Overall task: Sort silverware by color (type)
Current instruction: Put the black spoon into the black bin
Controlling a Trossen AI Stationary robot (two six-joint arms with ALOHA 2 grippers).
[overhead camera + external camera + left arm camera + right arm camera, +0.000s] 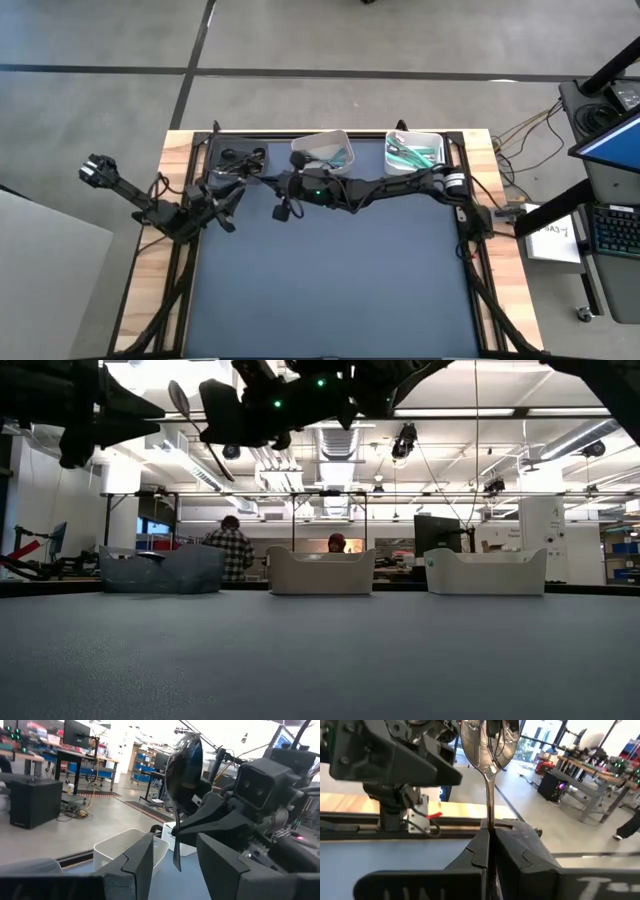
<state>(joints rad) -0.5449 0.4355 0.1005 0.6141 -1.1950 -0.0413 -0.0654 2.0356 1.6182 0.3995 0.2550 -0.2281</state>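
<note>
While the right fingers (489, 851) pinch the spoon (487, 745) upright, high over the counter (330, 290) beside the spread left fingers (175, 862), keep that pinch firm. Better to centre the handle between the left fingers before closing, and release only once gripped.

Three bins line the table's (330, 290) far edge: dark bin (232, 156) left, two white bins (325, 150) right.

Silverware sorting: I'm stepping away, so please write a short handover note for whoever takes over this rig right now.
Right gripper: shut on a spoon, raised above the mat.
Left gripper: open, facing that spoon at close range.
Dark grey bin: holds dark utensils.
Two white bins: hold teal-handled silverware.
Left to do: place this spoon, apparently via a handover.
</note>
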